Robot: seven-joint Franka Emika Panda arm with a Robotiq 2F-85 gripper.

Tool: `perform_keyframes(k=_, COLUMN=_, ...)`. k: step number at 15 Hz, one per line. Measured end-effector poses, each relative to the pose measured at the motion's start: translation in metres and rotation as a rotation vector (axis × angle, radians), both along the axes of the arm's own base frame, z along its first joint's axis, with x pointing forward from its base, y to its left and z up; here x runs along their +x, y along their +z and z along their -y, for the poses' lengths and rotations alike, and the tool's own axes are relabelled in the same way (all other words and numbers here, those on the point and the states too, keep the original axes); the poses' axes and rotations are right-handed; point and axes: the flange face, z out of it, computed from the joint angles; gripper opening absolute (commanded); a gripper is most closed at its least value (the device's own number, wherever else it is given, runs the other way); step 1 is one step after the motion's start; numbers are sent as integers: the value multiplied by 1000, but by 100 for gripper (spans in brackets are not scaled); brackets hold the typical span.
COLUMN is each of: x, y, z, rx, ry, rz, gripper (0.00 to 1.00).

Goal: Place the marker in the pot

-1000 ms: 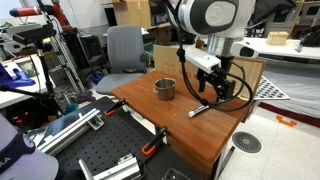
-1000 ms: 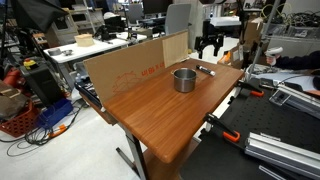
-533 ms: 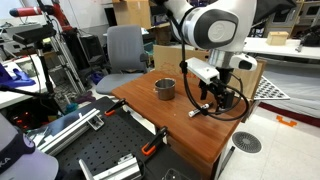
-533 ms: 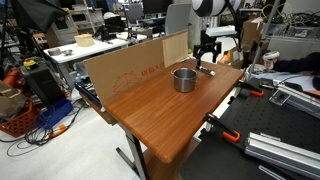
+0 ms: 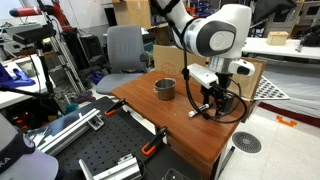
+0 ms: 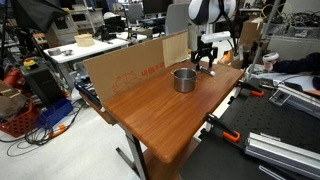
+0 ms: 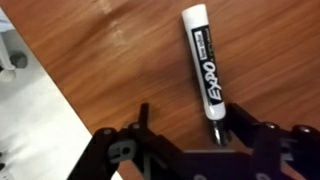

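Observation:
The marker [image 7: 203, 60], white body with black print and a dark tip, lies flat on the wooden table [image 5: 195, 140]. In the wrist view its dark tip reaches between my fingers, close to the right one. My gripper [image 7: 195, 125] is open and low over the marker's end, not closed on it. In an exterior view the gripper [image 5: 208, 103] hangs just above the marker [image 5: 198, 111] near the table's edge. The silvery pot [image 5: 164, 88] stands upright on the table beside it; it also shows in the exterior view from the other side [image 6: 184, 79], with the gripper [image 6: 205, 65] just behind it.
A cardboard sheet [image 6: 130, 65] stands along one long side of the table [image 6: 150, 115]. The table edge and pale floor [image 7: 30, 110] are close to the gripper. An office chair [image 5: 124, 48] and benches with clamps [image 5: 150, 148] surround the table.
The gripper has come down from above the table to just over the marker's end. The marker and pot have not moved.

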Motion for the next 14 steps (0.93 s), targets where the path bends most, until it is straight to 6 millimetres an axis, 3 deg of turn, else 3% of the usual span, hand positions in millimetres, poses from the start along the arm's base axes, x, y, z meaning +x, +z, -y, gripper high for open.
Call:
perform_keyframes(k=7, x=4, y=6, z=9, rx=-33, ry=-13, rz=6, gripper=2)
perform_keyframes(k=8, x=4, y=7, z=10, rx=-34, ry=-15, rz=6, gripper=6)
perform_keyframes(k=14, x=4, y=7, z=10, rx=-36, ry=-20, rz=6, gripper=6)
